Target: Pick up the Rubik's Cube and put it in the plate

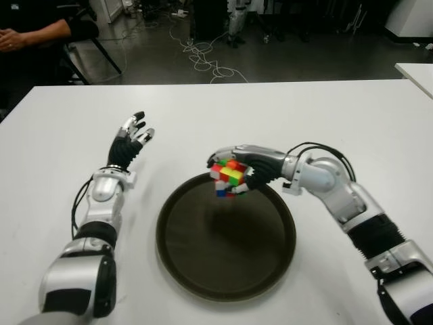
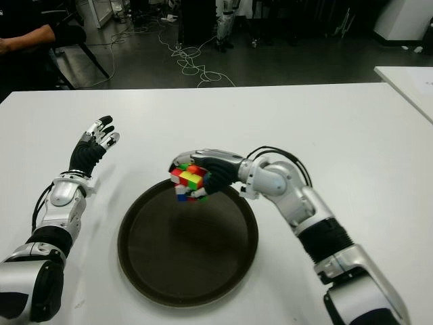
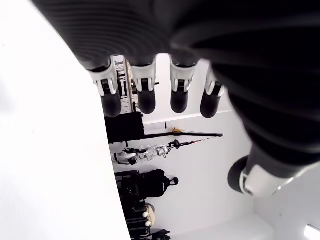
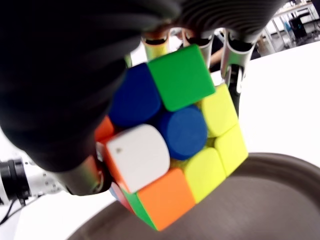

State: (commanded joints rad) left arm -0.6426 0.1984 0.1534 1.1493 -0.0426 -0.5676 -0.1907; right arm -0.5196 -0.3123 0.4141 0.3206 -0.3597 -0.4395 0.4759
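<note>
- The Rubik's Cube [image 1: 229, 177] is held clear of the surface, above the far rim of the plate [image 1: 203, 271]; it is not yet resting in the plate.
- The right hand [image 1: 238, 166] grasps the cube from the side. In the right wrist view, fingers [image 4: 235, 62] wrap one side and the thumb presses the opposite side.
- Handling judgement: the cube is likely light and rigid, with smooth plastic faces that may slip. Its layers appear slightly twisted, so pressure is best applied on two opposite flat faces, not on corners.
- The plate is a dark, round, shallow tray on the white table [image 1: 352, 115]. Its centre lies nearer the robot than the cube.
- Next step, as judged: carry the cube toward the plate centre, lower it, then let go.
- The left hand [image 1: 132, 139] shows to the left of the plate, fingers extended and relaxed, holding nothing.
</note>
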